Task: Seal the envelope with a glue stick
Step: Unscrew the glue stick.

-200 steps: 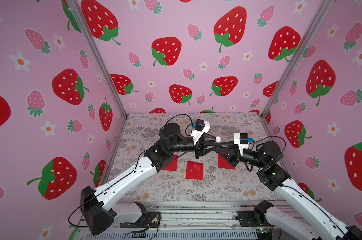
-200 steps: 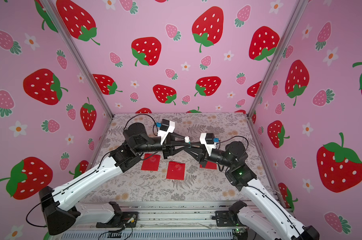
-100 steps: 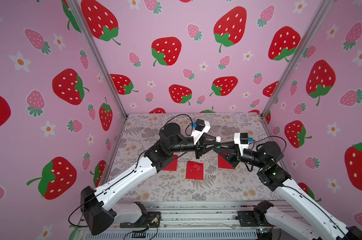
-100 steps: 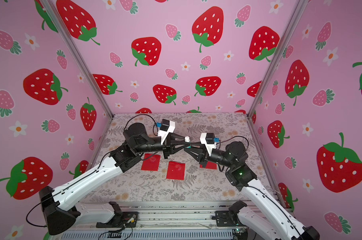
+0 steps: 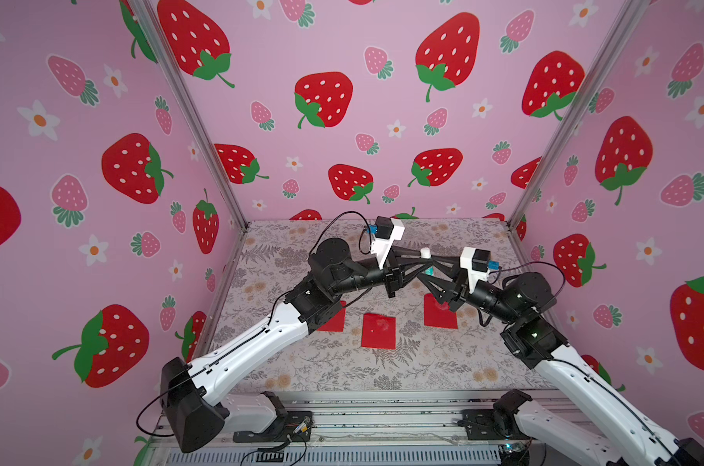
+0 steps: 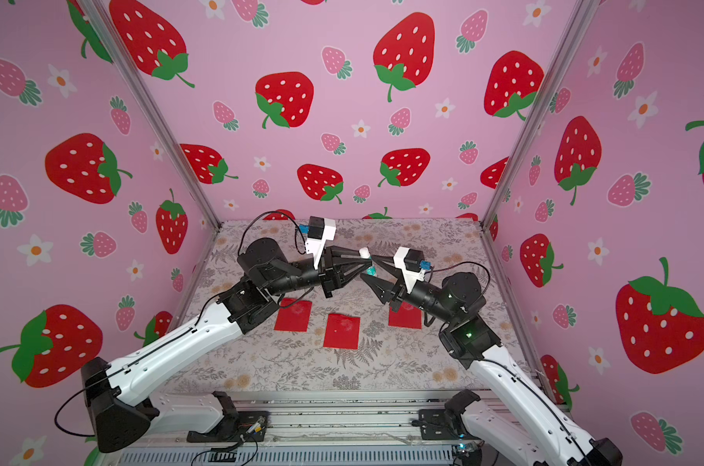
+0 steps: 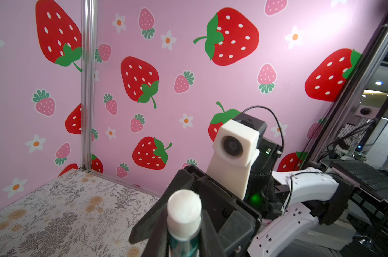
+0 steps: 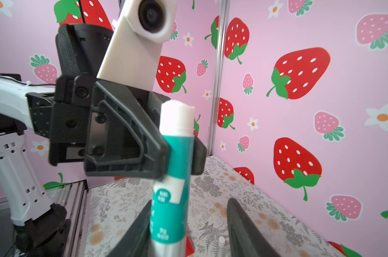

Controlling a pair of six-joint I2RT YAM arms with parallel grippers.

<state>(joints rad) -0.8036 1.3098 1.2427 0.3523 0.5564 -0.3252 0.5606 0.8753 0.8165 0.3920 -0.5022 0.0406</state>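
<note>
Glue stick (image 8: 169, 211): up in the air where the two arms meet, clear of the bench (image 5: 342, 371). It stands roughly upright, white end on top, with the teal band below it.
Left hand (image 6: 366, 262): clamped on the glue stick's teal band, one finger on either side. The grip is plain in the right wrist view.
Right hand (image 8: 188, 235): fingers apart. The stick's lower end sits just beside one finger (image 8: 134, 233), and the other stands well clear – no grip.
Envelopes: three red squares flat on the bench in a row – the left one (image 6: 293, 314), the middle one (image 6: 341, 331) and the right one (image 6: 404, 316) – each partly under an arm except the middle.
Bench cover: grey floral print.
</note>
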